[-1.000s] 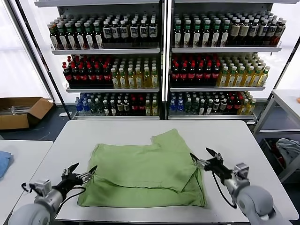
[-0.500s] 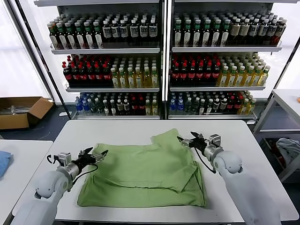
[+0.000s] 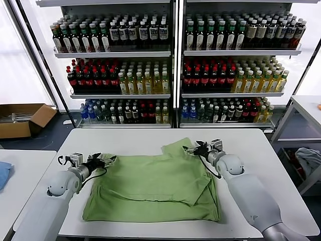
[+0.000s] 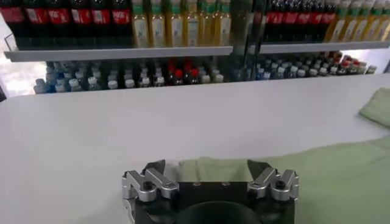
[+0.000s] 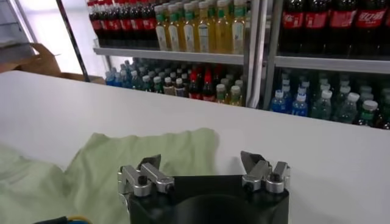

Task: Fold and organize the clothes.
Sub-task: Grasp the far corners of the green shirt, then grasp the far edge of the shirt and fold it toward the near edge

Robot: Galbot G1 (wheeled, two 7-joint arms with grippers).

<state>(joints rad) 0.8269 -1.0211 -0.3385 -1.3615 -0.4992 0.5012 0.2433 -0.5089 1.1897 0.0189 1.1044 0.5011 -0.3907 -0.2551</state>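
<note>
Shirt (image 3: 155, 183) on table (image 3: 261, 150), lying flat, partly folded: green, one flap already laid over the right half, a sleeve or corner sticking out toward the far edge on the right. No print or collar showing from above (likely face down or folded inside, cannot tell).

Left hand (image 3: 103, 161) at shirt's far-left corner, low over the table, fingers spread, nothing between them. Left wrist view shows the fabric edge (image 4: 317, 173) just in front of the left hand (image 4: 210, 173), the corner lying between the two open fingertips but not yet pinched.

Right hand (image 3: 193, 149) at the far-right protruding flap, also released, nothing held. Right wrist view: flap (image 5: 152, 152) sits directly ahead of the right hand (image 5: 204, 164) and partly beneath it.

Reading: both arms placed symmetrically on the far edge so the two corners can be taken together and drawn toward the robot, halving the shirt front to back. Hands kept wide and low to scoop thin fabric off a flat surface.

Risks, as judged: soft cloth may slip or only the top layer get pinched on the right, where layers overlap. The right flap sits farther back than the left corner, so the fold may come out skewed unless the pull is evened.

Behind the table: shelves (image 3: 173, 52) of bottles, not involved.
</note>
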